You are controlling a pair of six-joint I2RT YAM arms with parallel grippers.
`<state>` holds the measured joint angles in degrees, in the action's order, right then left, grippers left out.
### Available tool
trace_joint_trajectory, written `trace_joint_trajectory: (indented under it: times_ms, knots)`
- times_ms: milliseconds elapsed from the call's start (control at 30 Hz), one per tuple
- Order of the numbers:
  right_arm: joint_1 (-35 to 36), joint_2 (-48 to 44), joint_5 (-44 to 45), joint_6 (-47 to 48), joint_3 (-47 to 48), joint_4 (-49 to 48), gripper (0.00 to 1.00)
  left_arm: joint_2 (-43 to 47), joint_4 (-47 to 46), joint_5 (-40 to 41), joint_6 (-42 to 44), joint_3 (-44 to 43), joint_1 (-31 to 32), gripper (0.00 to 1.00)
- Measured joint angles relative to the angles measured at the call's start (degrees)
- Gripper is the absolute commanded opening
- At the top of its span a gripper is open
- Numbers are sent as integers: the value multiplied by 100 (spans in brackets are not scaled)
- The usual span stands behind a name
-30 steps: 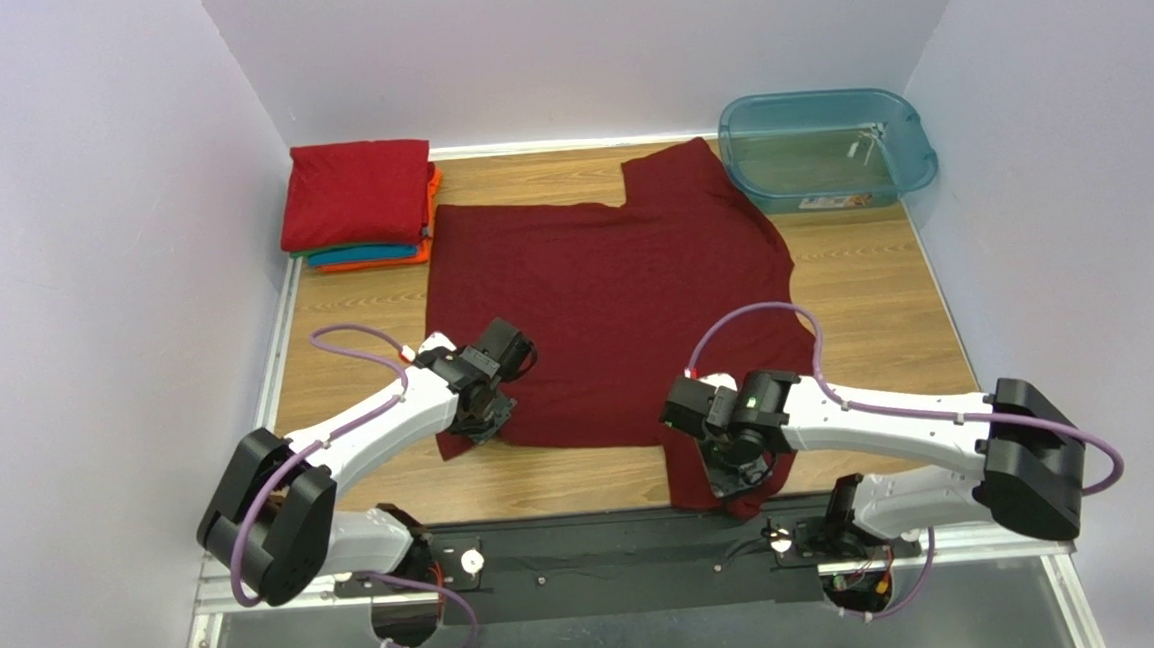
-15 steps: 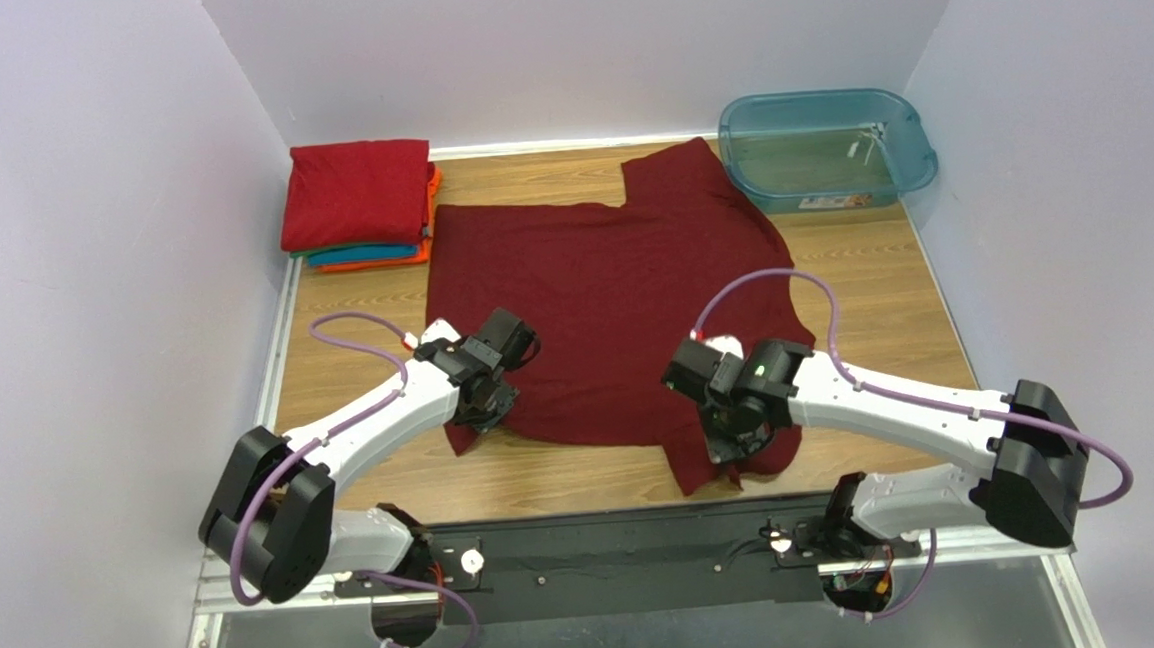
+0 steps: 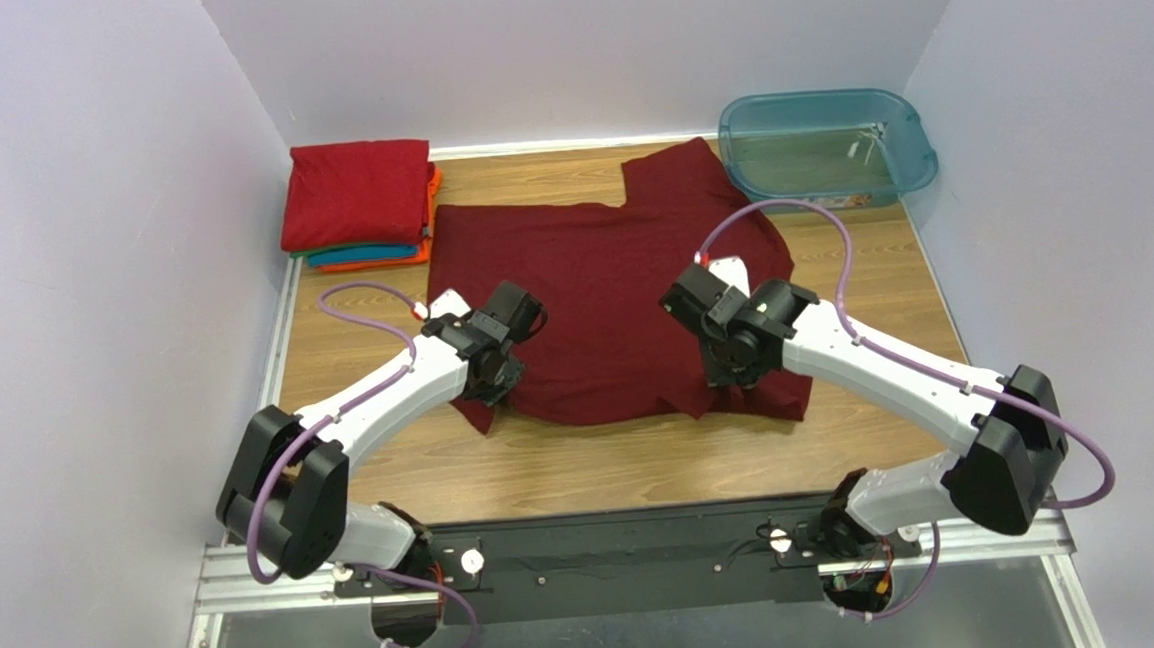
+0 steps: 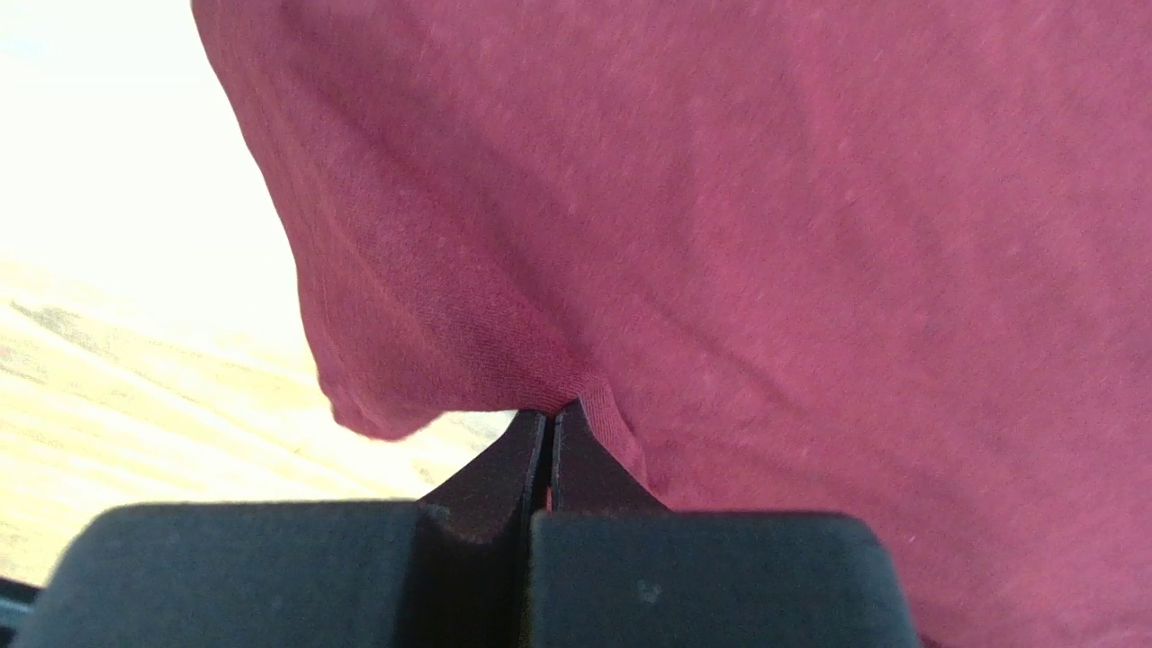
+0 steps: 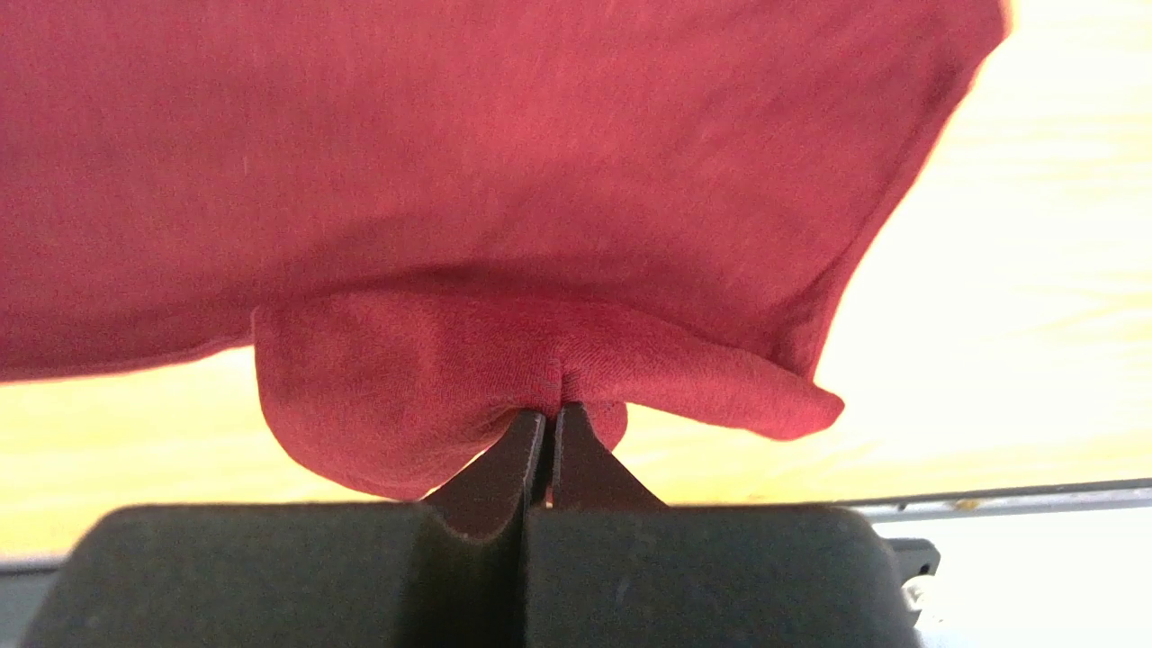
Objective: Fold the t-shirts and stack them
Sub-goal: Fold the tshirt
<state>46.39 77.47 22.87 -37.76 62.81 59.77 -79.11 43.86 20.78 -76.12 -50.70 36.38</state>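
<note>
Pale lavender walls (image 3: 110, 218) box in a wood table (image 3: 607, 465), seen from above. A stack (image 3: 358, 202) of folded shirts sits at the far left corner, red on top with teal and orange edges showing beneath. A teal tub (image 3: 825, 147) stands at the far right corner. The maroon shirt (image 3: 596, 285) lies spread over the middle of the table, between stack and tub, its far sleeve up against the tub. The left gripper (image 3: 496, 377) pinches its near left corner. The right gripper (image 3: 729, 368) has the near right corner, where the cloth doubles into a loose flap.

From the left wrist, the left gripper (image 4: 548, 432) has its jaws pressed together on a small tuck of the shirt (image 4: 811, 270) edge. Cloth fills most of this view, and bright wood shows at the left.

From the right wrist, the right gripper (image 5: 548, 425) is likewise clamped on a bunched fold of the shirt (image 5: 473, 176). The cloth sags in a pouch just above the jaws, with sunlit wood behind it.

As I judge it, the task is well along: several shirts are folded and stacked, and the maroon one is at its first fold, with both near corners gripped to carry the near side toward the far side. The rest of its folding and its move onto the stack are left to do.
</note>
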Motion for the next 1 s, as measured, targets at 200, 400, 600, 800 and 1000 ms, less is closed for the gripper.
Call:
trace_joint_trajectory:
  times_ms: [200, 400, 600, 800, 1000]
  knots:
    - [-238, 179, 385, 269, 431, -114, 1, -116, -11, 42, 262, -240, -234, 0]
    - [-389, 461, 599, 542, 741, -380, 1, -262, -122, 50, 640, -520, -446, 0]
    - [-612, 785, 691, 785, 997, -601, 1, -529, -275, 52, 992, -809, -616, 0]
    - [-756, 1054, 743, 857, 1104, -750, 1, -859, -393, 46, 1287, -1032, -769, 0]
    - [-868, 1128, 758, 903, 1110, -938, 1, -1211, -529, 42, 1506, -1303, -852, 0]
